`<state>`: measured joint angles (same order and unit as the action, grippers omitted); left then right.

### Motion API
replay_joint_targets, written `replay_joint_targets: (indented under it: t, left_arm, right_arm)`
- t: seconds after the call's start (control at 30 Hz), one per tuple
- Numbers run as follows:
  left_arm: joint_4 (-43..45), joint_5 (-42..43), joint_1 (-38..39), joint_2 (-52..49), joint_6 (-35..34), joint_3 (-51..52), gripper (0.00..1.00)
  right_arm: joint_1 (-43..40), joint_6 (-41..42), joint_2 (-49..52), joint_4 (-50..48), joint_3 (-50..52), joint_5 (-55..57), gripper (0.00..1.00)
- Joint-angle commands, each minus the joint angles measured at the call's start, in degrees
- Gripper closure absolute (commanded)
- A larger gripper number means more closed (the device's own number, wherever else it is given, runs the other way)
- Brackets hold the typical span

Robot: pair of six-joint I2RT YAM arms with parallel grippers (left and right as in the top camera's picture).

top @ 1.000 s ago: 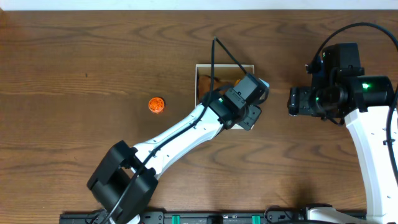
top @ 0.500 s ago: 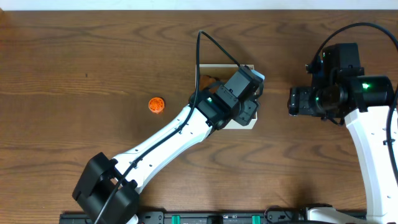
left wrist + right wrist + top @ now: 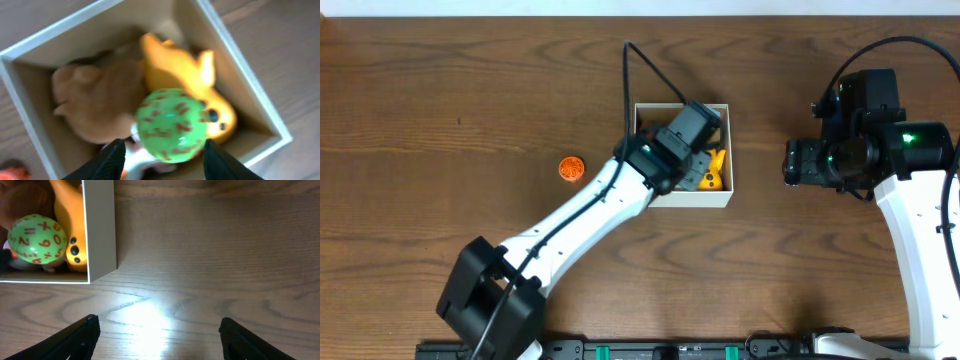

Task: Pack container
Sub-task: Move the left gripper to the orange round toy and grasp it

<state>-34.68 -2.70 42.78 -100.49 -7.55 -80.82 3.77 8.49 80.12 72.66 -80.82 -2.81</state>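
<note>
The container [image 3: 682,198] is a white-walled box with a brown inside at the table's middle. It holds a green ball with red marks [image 3: 172,125], a yellow toy [image 3: 200,85] and a tan plush toy [image 3: 95,102]. My left gripper [image 3: 162,160] hangs open over the container [image 3: 60,27], its fingers either side of and just behind the ball, apart from it. In the overhead view the left gripper [image 3: 692,172] covers most of the inside. My right gripper [image 3: 157,335] is open and empty over bare table, right of the container [image 3: 100,225]; it also shows in the overhead view [image 3: 790,162].
A small orange round object [image 3: 571,169] lies on the table left of the container. The ball [image 3: 37,237] and the yellow toy [image 3: 72,230] also show in the right wrist view. The right arm's base stands at the front edge, right of the middle.
My left arm has swung left and back over the container, uncovering its right side and the yellow toy. The right arm has not moved.
</note>
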Motion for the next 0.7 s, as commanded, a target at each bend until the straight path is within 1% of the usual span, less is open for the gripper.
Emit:
replay_joint_targets:
  t: [0.0, 0.07, 0.13, 0.17, 0.2, 0.3, 0.37, 0.47, 0.53, 0.67]
  left_arm:
    - [-1.77, -1.42, -3.45, -0.85, -1.14, -0.11, 0.51]
    - [-2.99, -1.38, -5.79, 0.11, -3.17, -0.11, 0.51]
    - [-3.93, 0.11, -8.41, 1.7, -3.76, -0.11, 0.5]
    - [-4.26, 1.16, -9.73, 2.78, -3.74, -0.11, 0.46]
    - [-4.7, 2.1, -11.21, 4.09, -3.72, -0.11, 0.44]
    - [-5.9, 2.71, -14.91, 8.02, -3.61, -0.11, 0.35]
    - [-7.45, 2.67, -17.35, 10.32, -1.84, -0.11, 0.31]
    - [-11.56, 2.16, -21.49, 11.23, 1.36, -0.09, 0.3]
    - [-14.23, 0.68, -24.59, 10.01, 2.45, 0.42, 0.3]
    - [-14.78, 0.74, -29.62, 5.33, 2.97, 2.14, 0.3]
  right_arm:
    - [-0.39, -0.85, 0.13, -0.02, 0.26, 0.44, 0.2]
    - [-0.39, -0.83, 0.13, -0.04, 0.26, 0.44, 0.2]
    - [-0.39, -0.85, 0.13, -0.09, 0.26, 0.44, 0.2]
    - [-0.39, -0.85, 0.13, -0.15, 0.26, 0.44, 0.2]
    - [-0.39, -0.83, 0.13, -0.26, 0.26, 0.44, 0.2]
    - [-0.39, -0.85, 0.13, -0.63, 0.26, 0.44, 0.19]
    - [-0.39, -0.83, 0.13, -0.68, 0.26, 0.44, 0.19]
    - [-0.39, -0.83, 0.13, -0.61, 0.26, 0.44, 0.19]
    - [-0.39, -0.83, 0.13, -0.59, 0.26, 0.44, 0.19]
    - [-0.39, -0.83, 0.13, -0.63, 0.26, 0.44, 0.19]
